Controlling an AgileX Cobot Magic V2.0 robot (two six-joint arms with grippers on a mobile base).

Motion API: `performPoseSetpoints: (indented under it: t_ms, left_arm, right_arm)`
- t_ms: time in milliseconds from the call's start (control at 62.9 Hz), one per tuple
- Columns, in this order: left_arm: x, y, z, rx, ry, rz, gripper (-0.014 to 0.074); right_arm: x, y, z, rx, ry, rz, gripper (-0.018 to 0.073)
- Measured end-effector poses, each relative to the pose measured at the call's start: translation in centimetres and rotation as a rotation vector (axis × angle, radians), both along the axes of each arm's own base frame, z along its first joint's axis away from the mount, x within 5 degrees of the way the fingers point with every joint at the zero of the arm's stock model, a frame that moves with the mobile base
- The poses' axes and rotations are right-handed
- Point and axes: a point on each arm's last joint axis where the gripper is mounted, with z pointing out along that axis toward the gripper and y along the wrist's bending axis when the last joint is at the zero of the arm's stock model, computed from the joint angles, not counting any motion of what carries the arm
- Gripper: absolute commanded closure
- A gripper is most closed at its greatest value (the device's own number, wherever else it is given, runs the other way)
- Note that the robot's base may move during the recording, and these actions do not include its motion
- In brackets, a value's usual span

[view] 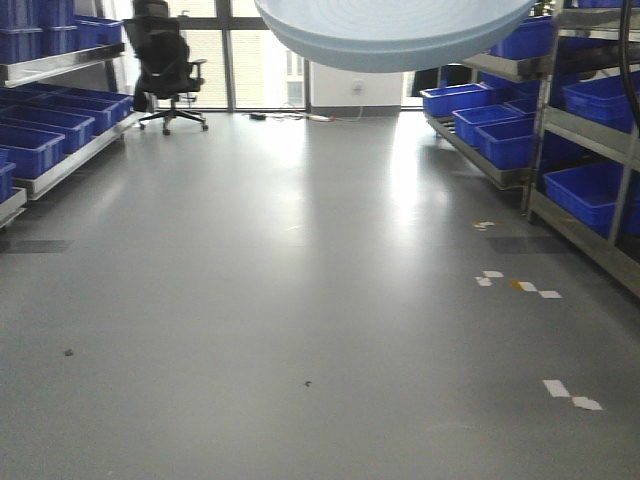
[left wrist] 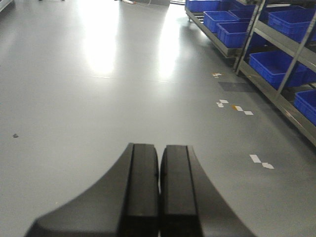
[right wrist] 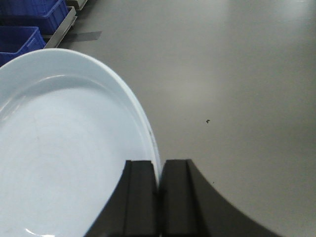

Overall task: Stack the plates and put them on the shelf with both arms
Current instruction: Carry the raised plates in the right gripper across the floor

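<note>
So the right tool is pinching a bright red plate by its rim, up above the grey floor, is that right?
Not quite: the plate is pale blue, not red. The right wrist view shows it plainly, with the right tool pinching it by its rim above the grey floor.

Pale-blue plate (right wrist: 64, 148), rim pinched btwn R fingers (right wrist: 140, 197).

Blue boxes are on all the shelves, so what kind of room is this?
Probably a storeroom or warehouse: metal shelves hold blue bins, the grey floor is wide, and an office chair stands by the windows.
</note>
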Motion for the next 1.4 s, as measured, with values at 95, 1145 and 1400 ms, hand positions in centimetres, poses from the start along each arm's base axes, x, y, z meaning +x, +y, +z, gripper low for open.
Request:
performPoseSetpoints:
  t_ms: [95, 1145, 1400]
  left_arm:
    - [0.00, 0.00, 0.00, 0.000, 0.000, 0.000, 0.0510]
    - [0.00, 0.00, 0.00, 0.000, 0.000, 0.000, 0.0510]
    - [0.00, 0.00, 0.00, 0.000, 0.000, 0.000, 0.0510]
  right_arm:
    - [0.00, 0.00, 0.00, 0.000, 0.000, 0.000, 0.0508]
    - [0.00, 0.00, 0.00, 0.000, 0.000, 0.000, 0.0508]
    - [0.00, 0.00, 0.00, 0.000, 0.000, 0.000, 0.0508]
